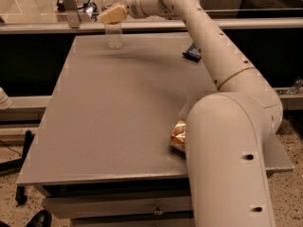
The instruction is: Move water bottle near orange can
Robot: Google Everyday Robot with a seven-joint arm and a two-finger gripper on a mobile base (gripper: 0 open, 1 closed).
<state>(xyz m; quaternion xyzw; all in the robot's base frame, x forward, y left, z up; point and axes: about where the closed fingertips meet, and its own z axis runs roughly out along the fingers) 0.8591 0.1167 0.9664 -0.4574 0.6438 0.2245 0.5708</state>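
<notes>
Grasp step: the gripper (112,15) is shown at the water bottle (114,36), far bench (104,117) corner; closure cannot be told. Next, carriage towards the orange can (178,135) is required.

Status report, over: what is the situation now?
Gripper at water bottle, far edge. Orange can near front edge, partly behind arm. Blue packet at far side, off path.

A grey table (109,126) fills the centre, a drawer (118,206) under its front edge; speckled floor (6,207) shows lower left; a pale ledge (28,28) crosses the top.
</notes>
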